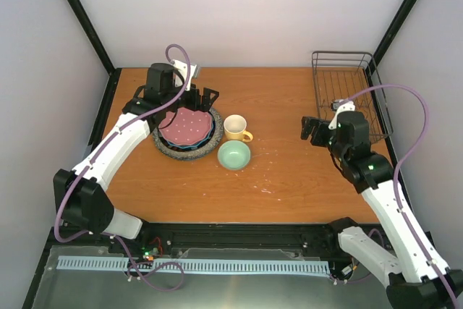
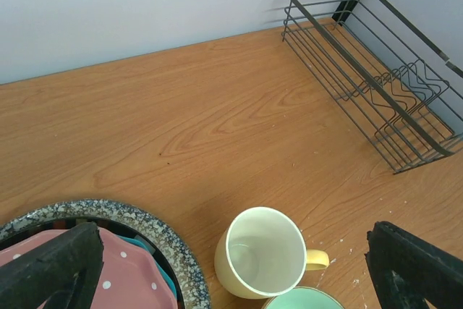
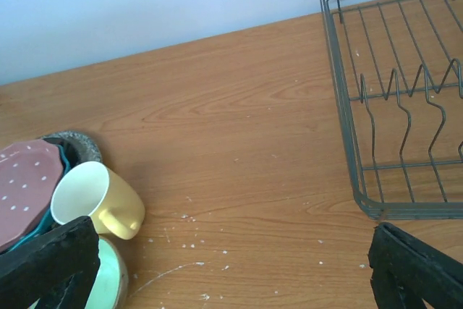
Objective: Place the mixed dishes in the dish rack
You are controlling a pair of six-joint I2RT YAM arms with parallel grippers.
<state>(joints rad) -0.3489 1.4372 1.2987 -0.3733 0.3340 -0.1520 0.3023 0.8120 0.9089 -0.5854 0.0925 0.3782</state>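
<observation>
Top external view: left pincer (image 1: 202,98) is held released over the stacked plates (image 1: 187,129), right pincer (image 1: 312,132) released near the rack (image 1: 347,95); mug (image 1: 235,127) and bowl (image 1: 234,155) are set beside the plates on the worktop (image 1: 289,171)

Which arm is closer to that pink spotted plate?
Left. The left gripper hovers at the far edge of the pink plate; the right gripper is beyond the yellow mug.
</observation>
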